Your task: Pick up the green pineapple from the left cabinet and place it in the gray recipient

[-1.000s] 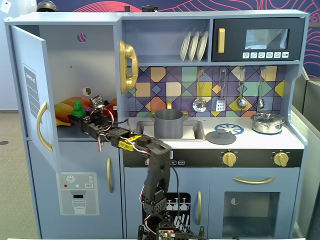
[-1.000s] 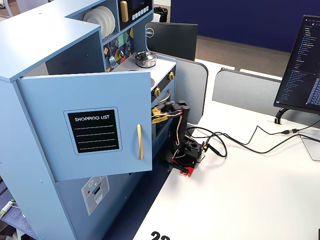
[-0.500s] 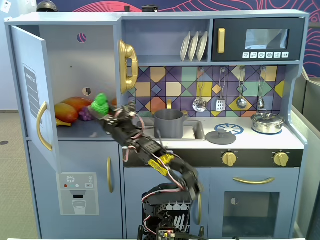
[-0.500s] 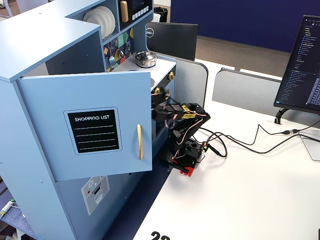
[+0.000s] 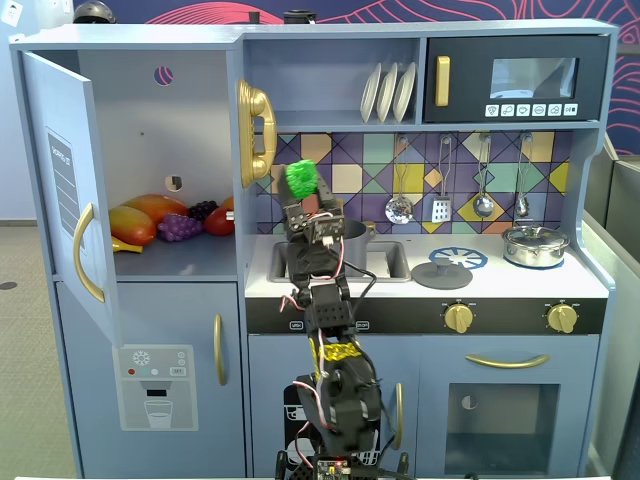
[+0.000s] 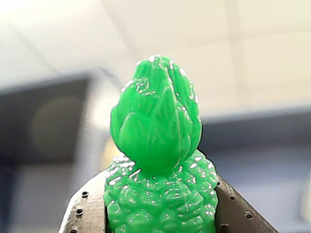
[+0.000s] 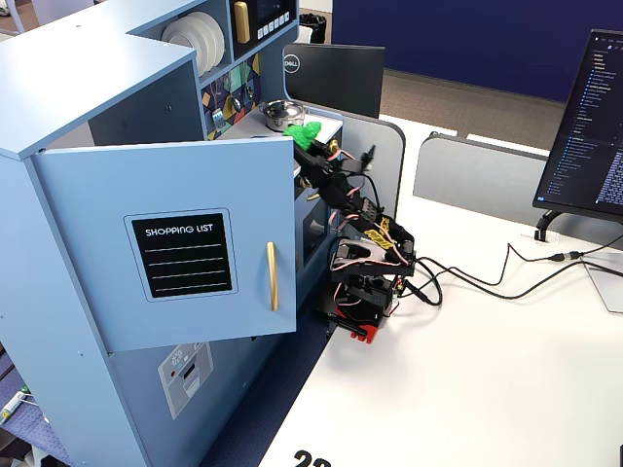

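Pineapple (image 5: 299,178) now out of the left cabinet (image 5: 160,150), up from shelf level a second ago. Gripper (image 5: 303,200) clenched on its body, leaves upward, just left of the gray pot (image 5: 350,250) in the sink. Carry underway; drop remains.

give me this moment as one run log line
phase: carry | gripper: shut on green pineapple | pineapple: out of left cabinet, raised left of gray recipient | placed: not yet
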`<state>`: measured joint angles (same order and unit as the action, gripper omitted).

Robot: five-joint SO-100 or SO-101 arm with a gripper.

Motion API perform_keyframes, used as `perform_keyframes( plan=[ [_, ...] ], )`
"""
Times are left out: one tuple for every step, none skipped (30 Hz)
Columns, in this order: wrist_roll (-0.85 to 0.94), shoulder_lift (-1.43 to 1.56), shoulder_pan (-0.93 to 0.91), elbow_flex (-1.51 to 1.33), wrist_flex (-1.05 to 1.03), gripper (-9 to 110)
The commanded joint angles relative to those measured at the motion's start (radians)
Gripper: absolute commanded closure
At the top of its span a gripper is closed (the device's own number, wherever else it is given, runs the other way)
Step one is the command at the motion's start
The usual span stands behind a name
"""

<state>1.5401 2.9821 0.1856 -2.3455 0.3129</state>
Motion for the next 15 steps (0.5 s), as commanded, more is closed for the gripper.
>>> perform_keyframes(
  plan=[
    [-0.130, -0.106, -0.179, 0.114, -0.060, 102],
    [-0.143, -0.141, -0.198, 0.141, -0.084, 102],
    [-0.138, -0.178, -0.212, 0.175, -0.117, 102],
    [-0.124, -0.216, -0.221, 0.210, -0.153, 102],
    [-0.120, -0.256, -0.229, 0.249, -0.187, 102],
    [-0.110, -0.296, -0.239, 0.287, -0.232, 102],
    [-0.104, -0.334, -0.247, 0.328, -0.278, 102],
    [-0.112, -0.373, -0.252, 0.370, -0.322, 102],
    [-0.120, -0.411, -0.256, 0.410, -0.365, 102],
    [-0.115, -0.451, -0.259, 0.445, -0.399, 102],
    [-0.110, -0.491, -0.259, 0.476, -0.414, 102],
    [-0.103, -0.528, -0.258, 0.503, -0.433, 102],
    [-0.084, -0.561, -0.253, 0.526, -0.453, 102],
    [-0.077, -0.592, -0.249, 0.543, -0.463, 102],
    [-0.069, -0.621, -0.247, 0.561, -0.477, 102]
  ],
)
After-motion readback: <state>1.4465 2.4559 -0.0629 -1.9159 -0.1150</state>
